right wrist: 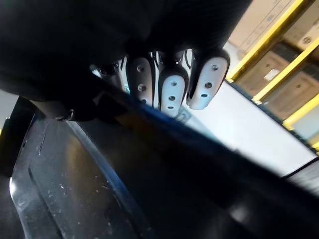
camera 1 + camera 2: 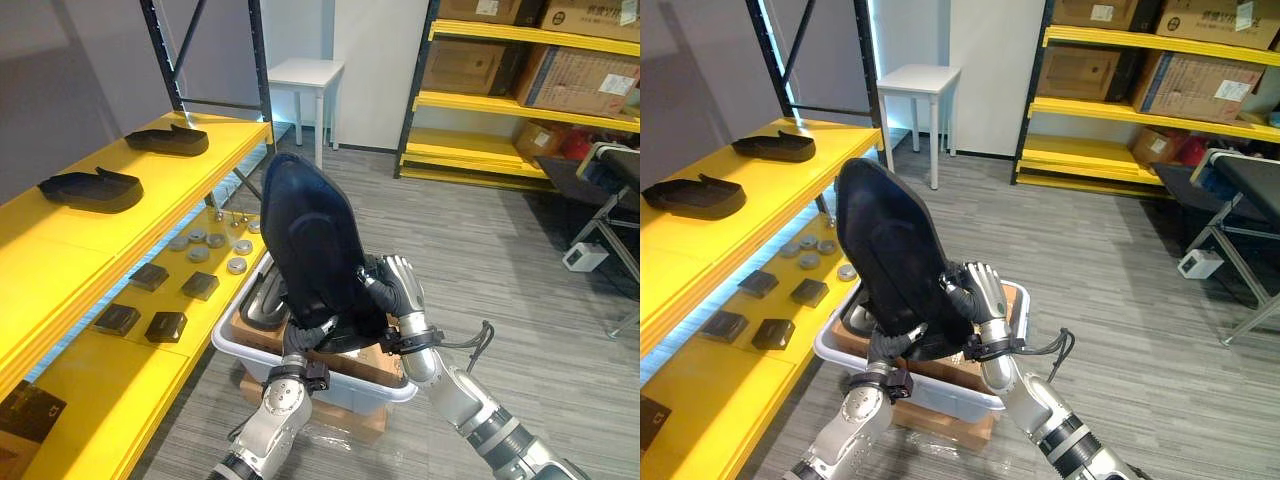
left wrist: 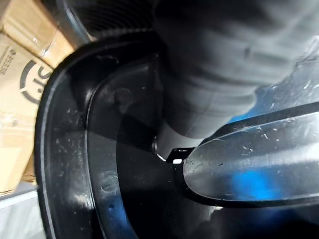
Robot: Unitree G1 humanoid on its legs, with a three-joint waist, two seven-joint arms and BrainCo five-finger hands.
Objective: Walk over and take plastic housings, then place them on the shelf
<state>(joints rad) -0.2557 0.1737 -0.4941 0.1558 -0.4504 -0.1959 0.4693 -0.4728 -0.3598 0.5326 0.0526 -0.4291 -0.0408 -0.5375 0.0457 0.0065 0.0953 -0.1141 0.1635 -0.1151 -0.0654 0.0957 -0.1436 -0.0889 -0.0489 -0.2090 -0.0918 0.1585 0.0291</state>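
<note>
I hold the plastic housing (image 2: 310, 240) upright, my right hand (image 2: 400, 290) with fingers curled on its edge; left hand (image 2: 303, 338) I cannot tell; shelf (image 2: 60, 250) lies frame-left.

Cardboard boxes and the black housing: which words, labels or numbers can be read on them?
The cardboard boxes on the far shelf: labels and print, too small to read.
The near cardboard box: partial mark, cut off, unreadable.
The plastic housing: no text seen.
</note>
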